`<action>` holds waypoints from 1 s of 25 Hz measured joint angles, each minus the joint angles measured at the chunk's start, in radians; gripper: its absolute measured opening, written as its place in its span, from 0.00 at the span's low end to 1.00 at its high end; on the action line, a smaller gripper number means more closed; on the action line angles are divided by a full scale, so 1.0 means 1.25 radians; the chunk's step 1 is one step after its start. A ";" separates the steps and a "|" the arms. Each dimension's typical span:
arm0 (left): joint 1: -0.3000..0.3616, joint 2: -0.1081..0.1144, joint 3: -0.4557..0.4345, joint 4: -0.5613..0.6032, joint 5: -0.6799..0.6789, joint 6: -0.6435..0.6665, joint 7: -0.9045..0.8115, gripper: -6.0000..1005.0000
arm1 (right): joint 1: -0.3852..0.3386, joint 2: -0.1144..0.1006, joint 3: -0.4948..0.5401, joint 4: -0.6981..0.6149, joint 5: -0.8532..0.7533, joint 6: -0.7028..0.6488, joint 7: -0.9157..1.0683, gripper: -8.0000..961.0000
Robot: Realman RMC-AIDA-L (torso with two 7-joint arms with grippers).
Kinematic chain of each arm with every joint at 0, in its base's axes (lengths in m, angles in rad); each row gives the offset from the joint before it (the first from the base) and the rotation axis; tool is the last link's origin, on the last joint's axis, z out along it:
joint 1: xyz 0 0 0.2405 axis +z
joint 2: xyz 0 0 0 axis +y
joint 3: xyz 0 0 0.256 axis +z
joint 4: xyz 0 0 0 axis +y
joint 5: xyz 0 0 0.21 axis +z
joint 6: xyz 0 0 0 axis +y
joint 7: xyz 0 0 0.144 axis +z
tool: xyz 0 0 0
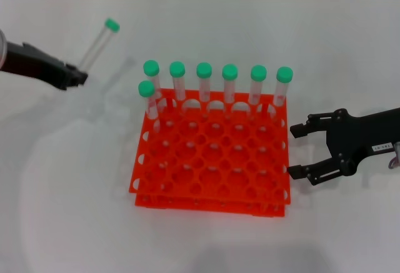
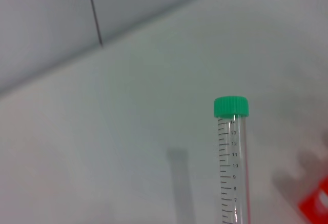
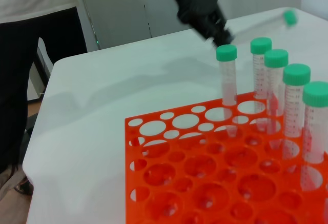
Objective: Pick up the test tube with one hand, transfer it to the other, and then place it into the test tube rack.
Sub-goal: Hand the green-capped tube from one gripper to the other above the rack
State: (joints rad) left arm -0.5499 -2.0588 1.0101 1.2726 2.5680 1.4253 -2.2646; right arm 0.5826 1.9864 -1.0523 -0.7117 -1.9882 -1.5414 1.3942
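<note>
The rack (image 1: 212, 160) stands on the white desk (image 1: 75, 185) before me, its orange grid of round holes mostly bare; seven green-capped tubes (image 1: 230, 89) stand upright in it, six in a line along the far row and one just in front of that line at its left end. My left claw (image 1: 74, 76) is raised off to the left of the rack, well apart from it, clamped on the lower end of the tube (image 1: 97, 45), which slants up and away with its green cap topmost, clear of the desk. My right claw (image 1: 301, 151) sits just beside the rack's right edge, low over the desk, its two fingers spread apart with nothing between them. My left wrist view alone shows the printed scale running down the tube (image 2: 233, 167) under its cap, and only a red-orange corner of the rack (image 2: 318, 203). My right wrist view looks across the rack (image 3: 205, 172) from low down, shows five of the tubes (image 3: 226, 75) close, my left claw (image 3: 218, 32) beyond them, and a person in dark trousers (image 3: 31, 80) standing at the left of that view, beside the desk (image 3: 102, 106).
</note>
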 joint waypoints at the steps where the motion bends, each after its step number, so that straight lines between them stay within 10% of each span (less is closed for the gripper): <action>1: 0.015 -0.005 0.000 0.016 -0.015 -0.022 0.013 0.19 | -0.002 0.001 0.000 0.000 0.000 0.000 0.000 0.91; 7: 0.099 -0.018 0.006 0.027 -0.220 -0.171 0.159 0.19 | -0.009 0.007 0.002 0.000 0.002 0.005 -0.003 0.91; 17: 0.112 -0.011 -0.028 -0.216 -0.724 -0.241 0.537 0.19 | -0.020 0.019 0.004 0.004 0.026 0.022 -0.040 0.91; 25: 0.022 0.047 -0.032 -0.402 -0.807 -0.069 0.623 0.19 | -0.034 0.019 0.004 0.000 0.046 0.021 -0.048 0.91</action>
State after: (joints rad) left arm -0.5224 -1.9996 0.9706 0.7700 1.5589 1.3395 -1.4860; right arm 0.5400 2.0096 -1.0477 -0.7123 -1.9303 -1.5152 1.3337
